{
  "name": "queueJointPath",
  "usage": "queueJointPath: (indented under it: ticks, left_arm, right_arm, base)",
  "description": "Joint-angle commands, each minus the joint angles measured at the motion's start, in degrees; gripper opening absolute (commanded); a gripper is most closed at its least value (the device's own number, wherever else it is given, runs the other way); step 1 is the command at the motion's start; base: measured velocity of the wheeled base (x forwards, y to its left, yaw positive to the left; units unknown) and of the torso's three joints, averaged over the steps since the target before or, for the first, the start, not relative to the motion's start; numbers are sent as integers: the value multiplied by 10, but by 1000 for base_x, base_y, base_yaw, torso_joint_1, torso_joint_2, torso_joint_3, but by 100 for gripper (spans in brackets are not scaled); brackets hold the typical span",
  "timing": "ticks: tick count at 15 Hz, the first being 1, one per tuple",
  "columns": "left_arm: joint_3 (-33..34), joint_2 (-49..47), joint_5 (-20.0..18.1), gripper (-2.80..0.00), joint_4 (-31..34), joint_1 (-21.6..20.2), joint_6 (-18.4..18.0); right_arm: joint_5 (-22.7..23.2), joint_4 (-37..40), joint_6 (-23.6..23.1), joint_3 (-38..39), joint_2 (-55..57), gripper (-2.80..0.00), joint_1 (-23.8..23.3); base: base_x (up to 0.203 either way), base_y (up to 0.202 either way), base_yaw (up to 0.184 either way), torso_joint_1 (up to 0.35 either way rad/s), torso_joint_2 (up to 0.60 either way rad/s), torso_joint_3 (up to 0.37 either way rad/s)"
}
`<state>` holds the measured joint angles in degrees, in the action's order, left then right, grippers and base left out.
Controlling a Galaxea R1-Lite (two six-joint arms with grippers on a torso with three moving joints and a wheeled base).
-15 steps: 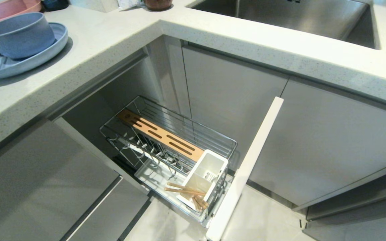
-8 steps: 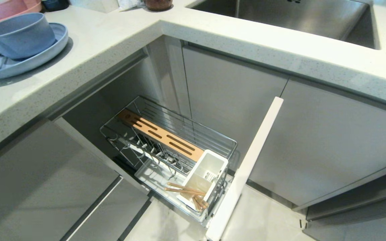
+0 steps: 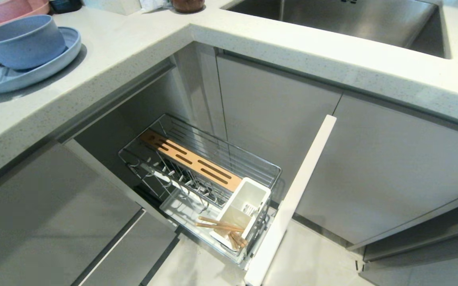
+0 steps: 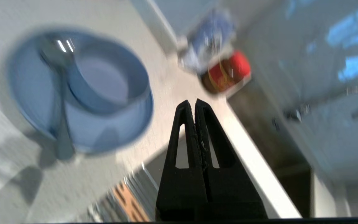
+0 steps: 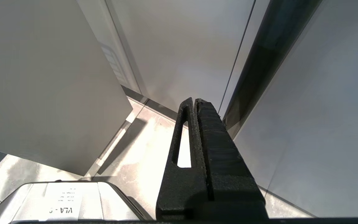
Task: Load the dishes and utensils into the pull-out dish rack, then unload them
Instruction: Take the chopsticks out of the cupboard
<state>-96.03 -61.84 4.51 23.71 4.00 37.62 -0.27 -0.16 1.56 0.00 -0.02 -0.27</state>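
Two pale blue matte dishes sit together on the speckled white stone countertop (image 3: 133, 51) at about ten o'clock in the head view: a small round pale blue bowl (image 3: 24, 41) stands on a wide shallow pale blue plate (image 3: 54, 65), and in the left wrist view a small silver metal spoon (image 4: 59, 93) lies on the plate beside the bowl. Below the counter's corner, toward six o'clock, the narrow chrome wire pull-out dish rack (image 3: 201, 178) stands drawn out, its slotted wooden strip (image 3: 191, 161) running along the far side and its white front panel (image 3: 292, 198) at four o'clock of it. Thin light-brown wooden chopsticks (image 3: 221, 228) rest slanted in the white plastic cutlery caddy (image 3: 245, 212) at the rack's front end. The left gripper (image 4: 195, 101) hangs over the counter edge with its black jaws pressed together, holding nothing, apart from the dishes. The right gripper (image 5: 195, 100) is parked low by the grey cabinet doors (image 5: 182, 46), jaws likewise closed and empty.
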Motion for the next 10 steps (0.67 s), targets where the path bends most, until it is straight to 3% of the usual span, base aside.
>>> queueJointPath:
  ticks: [1,6,10]
  left_arm:
    - [2,-28,1,-280,38,75,-1]
    - [17,-87,0,-280,161,173,-47]
    - [14,-120,-7,-280,247,210,-79]
  right_arm:
    - [0,0,0,1,-2,-280,0]
    - [0,0,0,1,-2,-280,0]
    - [0,0,0,1,-2,-280,0]
  base:
    - [0,0,0,0,0,0]
    - [0,0,0,0,0,0]
    - [0,0,0,0,0,0]
